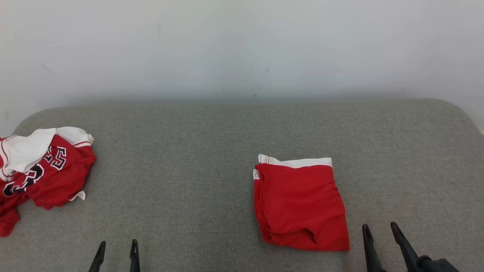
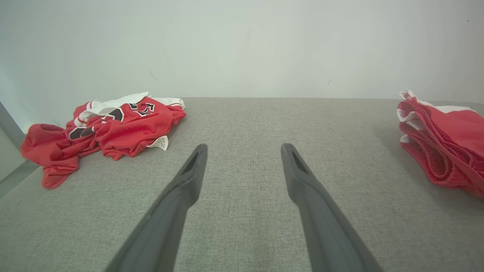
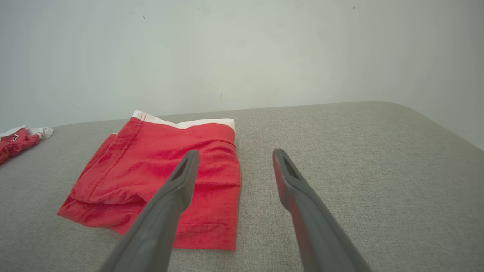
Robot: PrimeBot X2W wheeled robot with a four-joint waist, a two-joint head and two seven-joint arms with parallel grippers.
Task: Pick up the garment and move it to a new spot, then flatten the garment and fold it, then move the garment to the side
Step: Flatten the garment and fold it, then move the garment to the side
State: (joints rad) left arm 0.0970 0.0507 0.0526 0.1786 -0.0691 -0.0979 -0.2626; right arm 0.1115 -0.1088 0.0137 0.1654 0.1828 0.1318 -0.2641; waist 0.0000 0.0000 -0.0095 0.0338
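The garment (image 1: pixel 300 206) is being shown folded into a neat red rectangle, and it is lying on the grey bench (image 1: pixel 189 151), right of centre and toward the near edge. Its white band is being turned to the far side, toward the pale wall (image 1: pixel 242 45), and its layered folds are being shown along its left edge. In the left wrist view the garment (image 2: pixel 450 147) is being seen side-on at the right, its stacked layers plain to see.

Far off to the left, a second red piece, a crumpled jersey (image 1: pixel 49 177) with white trim and black-and-white lettering, is being left in a heap at the bench's left edge, well apart from the folded one. It is being picked out from the left wrist (image 2: pixel 113 128) too, and just a corner of it from the right wrist (image 3: pixel 15 141).

The left claw (image 1: pixel 117 245) is being held at the near edge, left of centre, fingers spread apart and nothing between them; bare grey cloth is being framed in its gap (image 2: pixel 244 151). The right claw (image 1: pixel 380 228) is being held just beside the garment's near right corner, its fingers likewise spread wide and gripping nothing. From the right wrist (image 3: pixel 235 155), the garment (image 3: pixel 162 177) is being seen lying just left of the fingers.
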